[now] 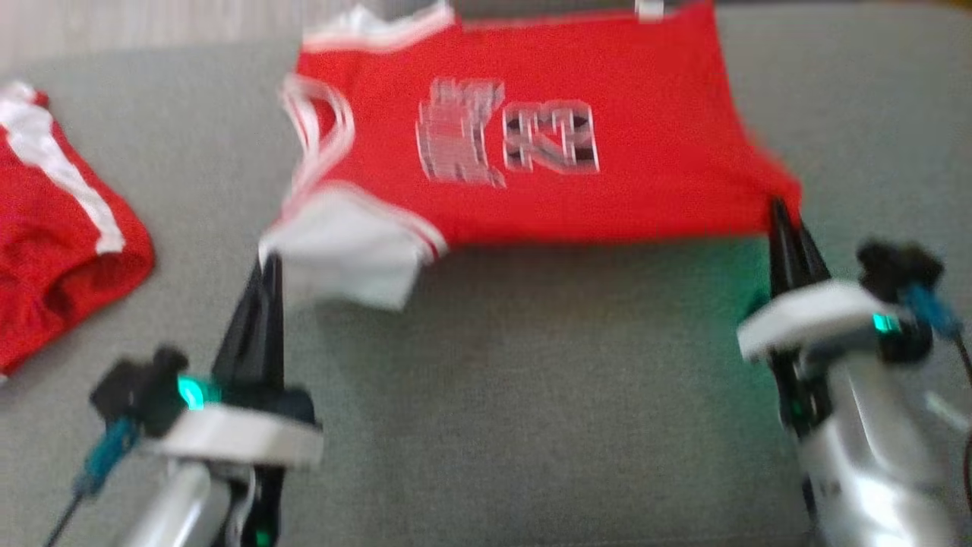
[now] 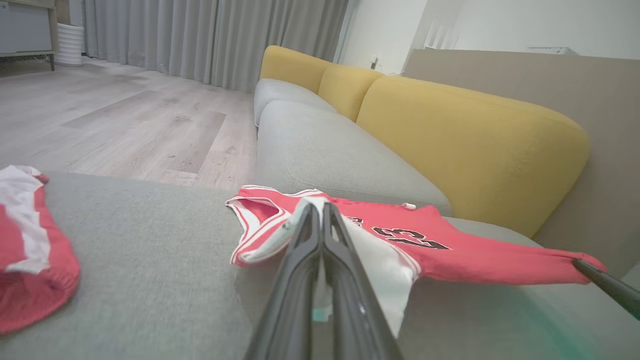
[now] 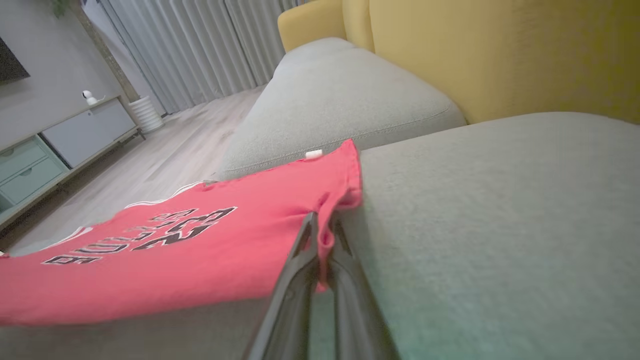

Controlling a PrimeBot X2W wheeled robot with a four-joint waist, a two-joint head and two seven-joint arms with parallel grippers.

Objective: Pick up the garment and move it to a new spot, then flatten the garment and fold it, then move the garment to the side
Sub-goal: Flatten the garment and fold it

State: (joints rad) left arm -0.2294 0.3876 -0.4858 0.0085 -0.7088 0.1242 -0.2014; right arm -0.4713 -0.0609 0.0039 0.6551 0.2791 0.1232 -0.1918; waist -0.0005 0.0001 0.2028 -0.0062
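Note:
A red short-sleeved jersey [image 1: 577, 182] with white trim and the number 23 hangs stretched just above the grey sofa seat [image 1: 531, 395], printed side up. My left gripper [image 1: 267, 266] is shut on its near left corner, where the white sleeve is; the dark fingers [image 2: 320, 250] pinch that fabric. My right gripper [image 1: 778, 209] is shut on the near right corner, and the red hem [image 3: 325, 235] shows clamped between its fingers [image 3: 305, 260]. The jersey's far edge [image 3: 320, 155] reaches toward the gap between seat cushions.
Red shorts [image 1: 53, 228] with a white stripe lie crumpled at the seat's left edge. Yellow back cushions [image 2: 450, 135] rise behind the seat. Wooden floor [image 2: 125, 115], grey curtains and a low cabinet [image 3: 65, 140] lie beyond the sofa.

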